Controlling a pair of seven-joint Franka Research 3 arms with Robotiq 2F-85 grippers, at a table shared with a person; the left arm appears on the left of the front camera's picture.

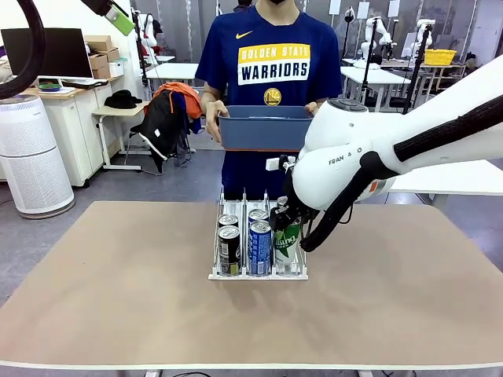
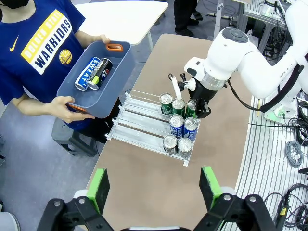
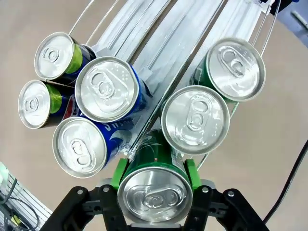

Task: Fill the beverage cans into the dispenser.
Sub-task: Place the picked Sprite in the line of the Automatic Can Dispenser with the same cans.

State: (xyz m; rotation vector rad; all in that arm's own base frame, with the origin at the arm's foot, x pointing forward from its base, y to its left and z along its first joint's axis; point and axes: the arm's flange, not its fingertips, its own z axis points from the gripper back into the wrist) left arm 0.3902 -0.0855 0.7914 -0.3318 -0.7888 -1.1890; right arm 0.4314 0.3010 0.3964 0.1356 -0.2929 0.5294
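Right wrist view: fingers (image 3: 119, 174) clamp green can (image 3: 155, 195) at dispenser (image 3: 192, 24).

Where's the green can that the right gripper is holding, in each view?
Front: green can at the near end of the dispenser's right lane, just below the right gripper.
Left wrist: green can right of centre, rightmost of three green tops, by the white arm's gripper.
Right wrist: green can bottom centre, between the green pads.
Shared landmark: the front blue can in the middle lane beside it.
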